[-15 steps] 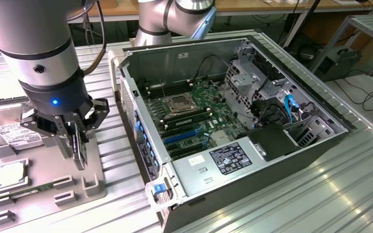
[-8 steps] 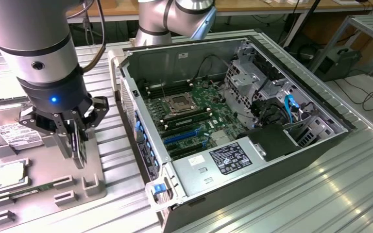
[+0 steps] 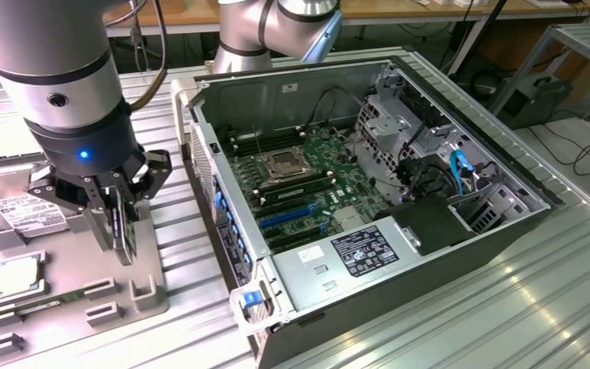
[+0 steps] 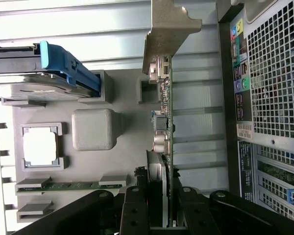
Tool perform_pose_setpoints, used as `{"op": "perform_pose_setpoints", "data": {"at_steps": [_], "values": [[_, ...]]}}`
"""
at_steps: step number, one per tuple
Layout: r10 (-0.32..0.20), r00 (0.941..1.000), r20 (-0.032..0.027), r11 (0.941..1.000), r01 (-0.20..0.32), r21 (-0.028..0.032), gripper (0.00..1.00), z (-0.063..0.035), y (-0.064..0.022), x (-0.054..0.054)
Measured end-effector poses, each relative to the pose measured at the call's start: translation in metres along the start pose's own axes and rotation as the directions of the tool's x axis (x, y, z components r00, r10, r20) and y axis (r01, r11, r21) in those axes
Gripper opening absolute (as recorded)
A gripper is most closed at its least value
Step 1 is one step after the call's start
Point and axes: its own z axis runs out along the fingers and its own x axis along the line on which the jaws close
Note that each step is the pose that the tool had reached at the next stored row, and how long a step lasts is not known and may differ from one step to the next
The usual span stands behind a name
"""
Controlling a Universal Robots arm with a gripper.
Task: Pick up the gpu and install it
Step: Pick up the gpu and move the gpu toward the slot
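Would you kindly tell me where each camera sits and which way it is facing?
Exterior view: off the arm, up high, looking down on the open case and the grey tray; the arm and the claw show, gripping the gpu.
Wrist view: on the wrist, looking along the claw and the gpu down onto the tray.
Both share the claw, gpu, tray and case.

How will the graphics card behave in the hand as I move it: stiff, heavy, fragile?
Probably stiff: the graphics card stands straight on edge in the hand, no visible sag. Likely end-heavy, with the metal bracket far from the grip, so it may pivot. Bare parts along the board look fragile.
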Motion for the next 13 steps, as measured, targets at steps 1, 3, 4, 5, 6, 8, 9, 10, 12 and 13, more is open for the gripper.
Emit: {"op": "perform_pose_setpoints", "data": {"at_steps": [1, 3, 4, 5, 6, 8, 9, 10, 12, 13], "values": [[0.0, 1.0, -0.0001, 1.0, 0.0, -0.0013, 0.28, -0.001, 0.0, 0.0], [0.0, 1.0, -0.0002, 1.0, 0.0, -0.0024, 0.28, -0.0018, 0.0, 0.0], [0.0, 1.0, -0.0002, 1.0, 0.0, -0.0032, 0.28, -0.0024, 0.0001, 0.0], [0.0, 1.0, -0.0004, 1.0, 0.0, -0.0044, 0.28, -0.0033, 0.0001, -0.0001], [0.0, 1.0, -0.0004, 1.0, 0.0, -0.0052, 0.28, -0.0039, 0.0001, 0.0], [0.0, 1.0, -0.0005, 1.0, 0.0, -0.0069, 0.28, -0.0054, 0.0001, -0.0001], [0.0, 1.0, -0.0005, 1.0, 0.0, -0.0078, 0.28, -0.0059, 0.0001, -0.0001], [0.0, 1.0, -0.0006, 1.0, 0.0, -0.0087, 0.28, -0.0066, 0.0001, -0.0001], [0.0, 1.0, -0.0008, 0.9999, 0.0, -0.0105, 0.28, -0.0081, 0.0002, -0.0001], [0.0, 1.0, -0.0009, 0.9999, 0.0, -0.0109, 0.28, -0.0088, 0.0002, -0.0001]]}}
